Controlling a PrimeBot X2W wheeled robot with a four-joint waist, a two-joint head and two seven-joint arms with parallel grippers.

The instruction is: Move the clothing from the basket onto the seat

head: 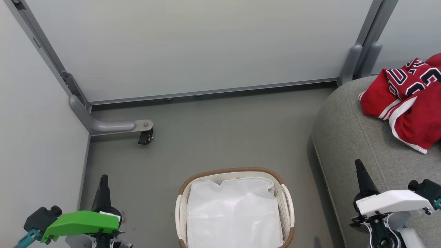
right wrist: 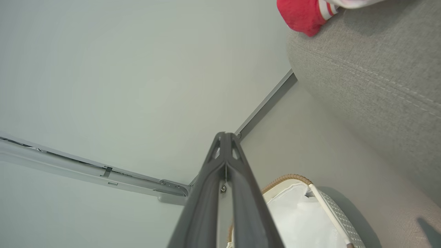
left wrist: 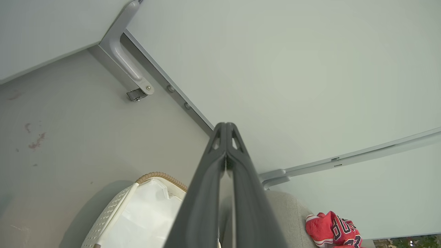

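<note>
The red clothing [head: 408, 100] with white trim and black-and-white numerals lies bunched on the grey seat [head: 351, 137] at the right; it also shows at the lower right of the left wrist view [left wrist: 332, 230] and the top of the right wrist view [right wrist: 303, 15]. The white basket [head: 182, 210] with a brown woven rim stands on the floor, holding just its white liner [head: 234, 213]. My left gripper [head: 104, 179] is shut and empty, left of the basket. My right gripper [head: 358, 163] is shut and empty over the seat's left side.
Pale grey partition panels [head: 193, 44] close off the back and left. A metal foot with a castor [head: 144, 132] juts onto the grey floor [head: 220, 137] at the left. Another post base [head: 355, 65] stands behind the seat.
</note>
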